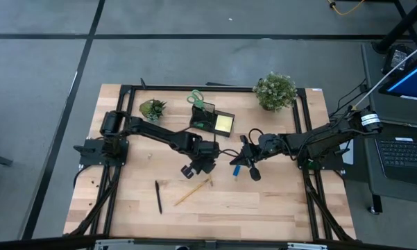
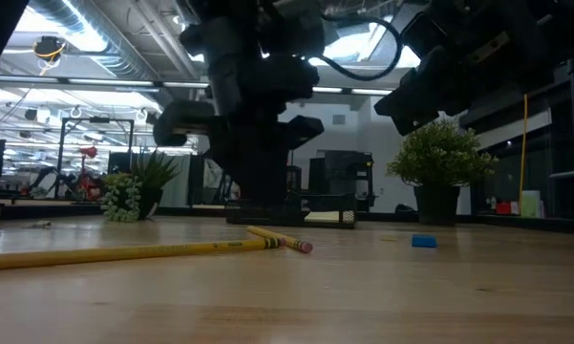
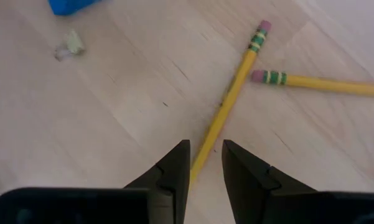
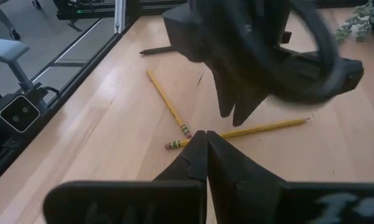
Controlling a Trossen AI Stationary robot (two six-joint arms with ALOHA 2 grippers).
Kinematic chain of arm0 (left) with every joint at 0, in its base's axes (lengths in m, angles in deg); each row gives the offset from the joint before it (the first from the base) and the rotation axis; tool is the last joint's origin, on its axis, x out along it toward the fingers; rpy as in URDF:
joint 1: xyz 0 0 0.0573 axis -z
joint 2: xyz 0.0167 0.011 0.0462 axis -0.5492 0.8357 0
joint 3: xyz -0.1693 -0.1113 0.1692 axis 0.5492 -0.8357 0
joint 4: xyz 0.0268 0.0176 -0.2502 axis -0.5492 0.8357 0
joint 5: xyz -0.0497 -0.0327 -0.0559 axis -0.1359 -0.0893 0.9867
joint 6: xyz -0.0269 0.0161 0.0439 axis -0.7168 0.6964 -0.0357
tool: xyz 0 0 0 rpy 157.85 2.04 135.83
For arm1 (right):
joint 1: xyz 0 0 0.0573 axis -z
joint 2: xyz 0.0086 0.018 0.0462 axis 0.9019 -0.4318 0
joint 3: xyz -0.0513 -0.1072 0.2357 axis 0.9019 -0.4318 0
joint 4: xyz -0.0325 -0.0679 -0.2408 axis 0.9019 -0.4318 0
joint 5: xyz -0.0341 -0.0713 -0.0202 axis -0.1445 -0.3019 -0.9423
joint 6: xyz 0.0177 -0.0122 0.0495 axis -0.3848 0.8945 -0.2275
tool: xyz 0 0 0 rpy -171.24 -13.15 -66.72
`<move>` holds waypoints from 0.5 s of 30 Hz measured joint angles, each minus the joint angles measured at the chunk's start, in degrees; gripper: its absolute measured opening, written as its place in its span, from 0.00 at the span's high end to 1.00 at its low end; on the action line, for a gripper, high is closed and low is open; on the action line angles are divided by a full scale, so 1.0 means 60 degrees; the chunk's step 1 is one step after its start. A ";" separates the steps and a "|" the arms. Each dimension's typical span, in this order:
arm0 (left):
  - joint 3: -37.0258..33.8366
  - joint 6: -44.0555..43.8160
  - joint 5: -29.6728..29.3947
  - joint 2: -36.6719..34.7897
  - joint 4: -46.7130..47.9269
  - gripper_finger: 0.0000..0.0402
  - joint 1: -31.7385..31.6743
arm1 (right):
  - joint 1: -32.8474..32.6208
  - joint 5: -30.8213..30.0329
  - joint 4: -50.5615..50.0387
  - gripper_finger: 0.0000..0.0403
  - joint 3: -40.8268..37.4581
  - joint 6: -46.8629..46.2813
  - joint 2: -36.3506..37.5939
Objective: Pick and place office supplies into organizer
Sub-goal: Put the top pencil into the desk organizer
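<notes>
Two yellow pencils (image 1: 194, 189) lie crossed on the table, eraser ends close together. My left gripper (image 3: 205, 149) is open, a finger on either side of one pencil (image 3: 236, 81). The right wrist view shows its fingertips (image 4: 233, 115) just above the pencils, touching nothing. My right gripper (image 4: 206, 135) is shut and empty, hovering right of centre (image 1: 239, 161) beside a small blue piece (image 1: 235, 171). The black mesh organizer (image 1: 209, 119) stands at the far middle, with green-handled scissors (image 1: 196, 98) in its cup and a yellow sticky pad (image 1: 224, 123) in its tray.
A black pen (image 1: 158, 196) lies toward the near left. Two potted plants stand at the far edge, a small one (image 1: 152, 108) left of the organizer and a bigger one (image 1: 275, 90) right of it. A pale scrap (image 3: 70, 46) lies by the blue piece (image 3: 71, 5).
</notes>
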 joint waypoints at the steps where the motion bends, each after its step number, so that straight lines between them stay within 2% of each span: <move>1: 0.0068 0.0063 -0.0003 0.0048 0.0178 0.78 -0.0011 | 0.0000 0.0000 0.0000 0.98 0.0000 0.0000 0.0000; 8: 0.0189 0.0301 -0.0280 0.0366 0.0428 0.79 -0.0061 | 0.0000 0.0004 -0.0084 0.98 0.0000 -0.0084 0.0000; 15: 0.0208 0.0522 -0.1022 0.0772 0.0375 0.79 0.0028 | 0.0000 0.0004 -0.0170 0.98 -0.0004 -0.0280 0.0000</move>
